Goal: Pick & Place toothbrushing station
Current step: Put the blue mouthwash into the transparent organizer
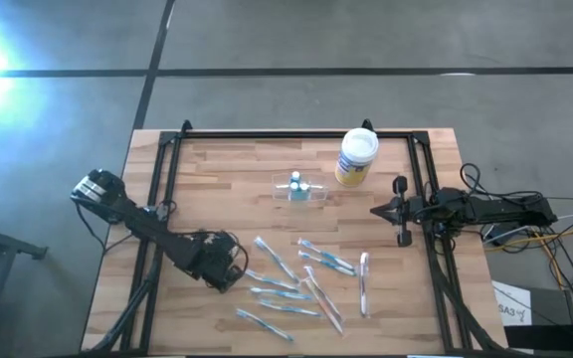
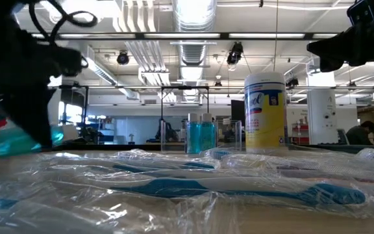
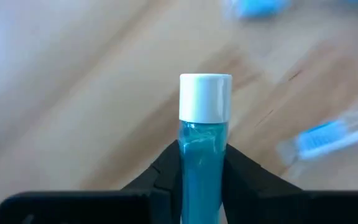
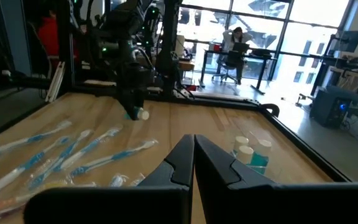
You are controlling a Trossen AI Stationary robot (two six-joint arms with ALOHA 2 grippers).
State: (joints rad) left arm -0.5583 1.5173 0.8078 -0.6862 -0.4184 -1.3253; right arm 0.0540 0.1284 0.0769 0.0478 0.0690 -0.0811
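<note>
Two arms share your wooden table [image 1: 227,169]. The left arm reaches in from the left edge, its left gripper [image 1: 229,267] low over the front-left part of the boards, just beside the spread of wrapped toothbrushes [image 1: 291,288]. The right arm lies along the right edge, with the right gripper [image 1: 381,210] pointing inward over the table's right side, its fingers pressed together on nothing, as the right wrist view shows you.

Next in size, you have the white-lidded canister [image 1: 356,157] with its yellow label standing upright near the back edge, right of centre. Just to its left, a little nearer the middle, sits the toothbrushing station [image 1: 300,191]: a low clear holder, upright, with three blue white-capped tubes standing in it. It is well apart from both grippers, and nothing is touching it.

The toothbrushes in clear wrappers lie scattered across the front half of the table, between the two grippers, most with blue handles.

Smallest of all, look at the left wrist view: the left gripper's dark fingers pinch a small blue tube [image 3: 202,168] with a white cap, one finger on each side of its body, the cap end sticking out beyond the fingertips above the wood.
</note>
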